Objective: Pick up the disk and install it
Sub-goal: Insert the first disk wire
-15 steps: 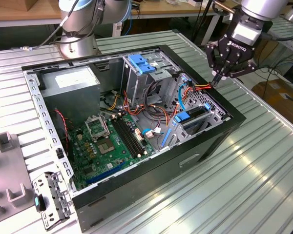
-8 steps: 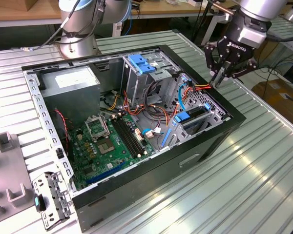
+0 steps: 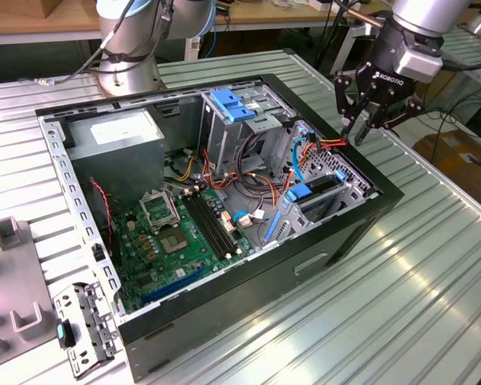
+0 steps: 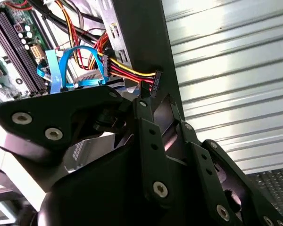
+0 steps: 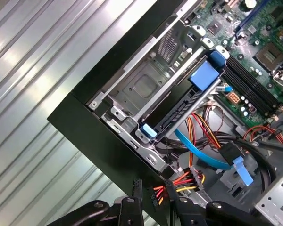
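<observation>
The disk [image 3: 324,187] sits edge-up in the drive cage at the open computer case's corner on the exterior view's right. Its blue bracket tab [image 3: 300,192] faces the motherboard. In the first wrist view the disk [image 5: 178,114] shows as a dark strip between metal cage walls, with blue bracket ends. My gripper [image 3: 358,136] hangs over the case rim just beyond the cage. It is part open around the black power connector [image 5: 157,194] of a red, yellow and orange wire bundle [image 4: 127,70]. The connector [image 4: 154,84] pokes out between the fingertips.
A blue data cable [image 5: 203,153] loops beside the disk cage. An upright metal cage with a blue latch [image 3: 231,106] stands mid-case, with a grey power supply box [image 3: 116,136] to its left. The motherboard [image 3: 172,233] covers the floor. Ribbed metal table [image 3: 401,289] surrounds the case, and a second arm's base [image 3: 128,48] stands behind.
</observation>
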### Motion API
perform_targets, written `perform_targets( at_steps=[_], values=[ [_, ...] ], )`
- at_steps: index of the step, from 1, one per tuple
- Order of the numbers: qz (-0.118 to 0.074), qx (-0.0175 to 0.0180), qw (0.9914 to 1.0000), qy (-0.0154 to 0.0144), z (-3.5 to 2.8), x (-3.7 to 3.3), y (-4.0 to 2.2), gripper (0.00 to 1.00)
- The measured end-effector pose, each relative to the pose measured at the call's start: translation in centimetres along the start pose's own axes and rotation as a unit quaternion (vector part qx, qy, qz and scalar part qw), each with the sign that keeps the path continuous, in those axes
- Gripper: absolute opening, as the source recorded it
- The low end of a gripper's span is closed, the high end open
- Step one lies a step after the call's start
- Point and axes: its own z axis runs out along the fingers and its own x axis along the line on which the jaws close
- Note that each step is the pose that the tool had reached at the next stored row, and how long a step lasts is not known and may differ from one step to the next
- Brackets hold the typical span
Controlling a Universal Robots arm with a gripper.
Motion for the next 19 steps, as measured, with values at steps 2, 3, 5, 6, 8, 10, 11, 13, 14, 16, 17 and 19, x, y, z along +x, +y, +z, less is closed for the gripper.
perform_targets(
  at_steps=[2, 3, 5, 6, 8, 10, 11, 13, 14, 16, 17, 19],
  values=[
    [-0.019, 0.0001, 0.99982, 0.0004, 0.14, -0.01, -0.02, 0.32],
    [-0.022, 0.0002, 0.99975, 0.0005, 0.2, -0.03, -0.06, 0.32],
    [-0.026, 0.0002, 0.99965, 0.0006, 0.27, -0.27, -0.4, 0.32],
    [-0.028, 0.0002, 0.9996, 0.0006, 0.28, -0.35, -0.5, 0.32],
    [-0.042, 0.0003, 0.99913, 0.0008, 0.35, -0.4, -0.58, 0.32],
    [-0.063, 0.0003, 0.99802, 0.0014, 0.43, -0.39, -0.6, 0.32],
    [-0.068, 0.0004, 0.99768, 0.0014, 0.49, -0.38, -0.62, 0.32],
    [-0.084, 0.0005, 0.99649, 0.0018, 0.7, -0.36, -0.69, 0.32],
    [-0.099, 0.0005, 0.99509, 0.0021, 0.78, -0.36, -0.7, 0.32],
    [-0.129, 0.0007, 0.9916, 0.0027, 0.92, -0.35, -0.71, 0.32],
    [-0.136, 0.0007, 0.99075, 0.0028, 0.95, -0.34, -0.72, 0.32],
    [-0.142, 0.0007, 0.98986, 0.003, 0.99, -0.33, -0.73, 0.32]
  ],
)
